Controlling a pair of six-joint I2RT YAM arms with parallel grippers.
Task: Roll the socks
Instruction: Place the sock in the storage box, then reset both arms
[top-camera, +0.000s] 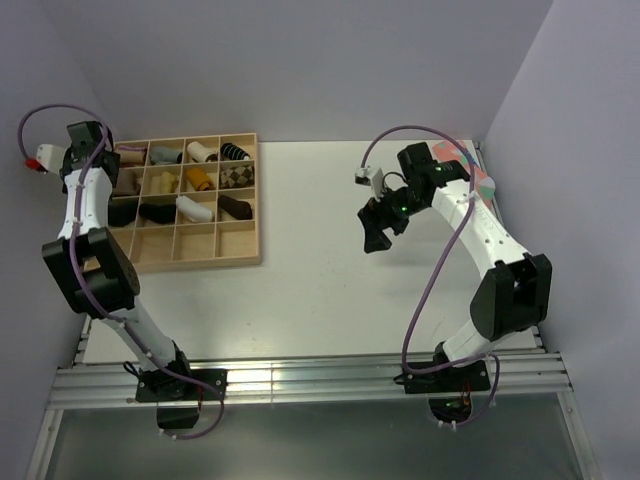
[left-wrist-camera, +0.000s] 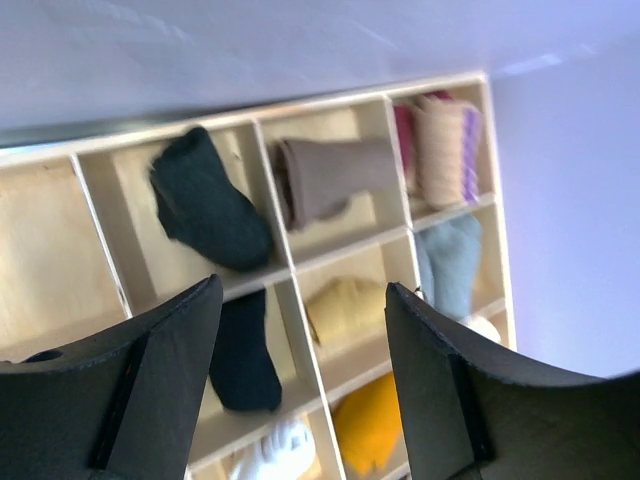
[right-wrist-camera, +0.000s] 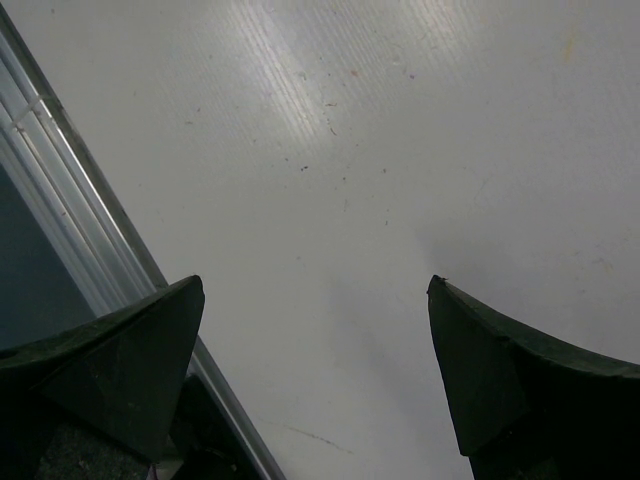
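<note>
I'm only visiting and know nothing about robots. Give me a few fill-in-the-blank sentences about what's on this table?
1. The wooden tray sits on the ____ side of the table.
2. The right gripper is ____ and holds nothing.
3. Just past the left gripper, two ____ socks lie in neighbouring compartments.

Missing words: left; open; black.

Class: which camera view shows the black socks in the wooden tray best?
The left wrist view: two black socks lie close up in neighbouring compartments of the wooden tray, outlines clear. The top view shows both as small dark patches. The right wrist view shows only table.
</note>
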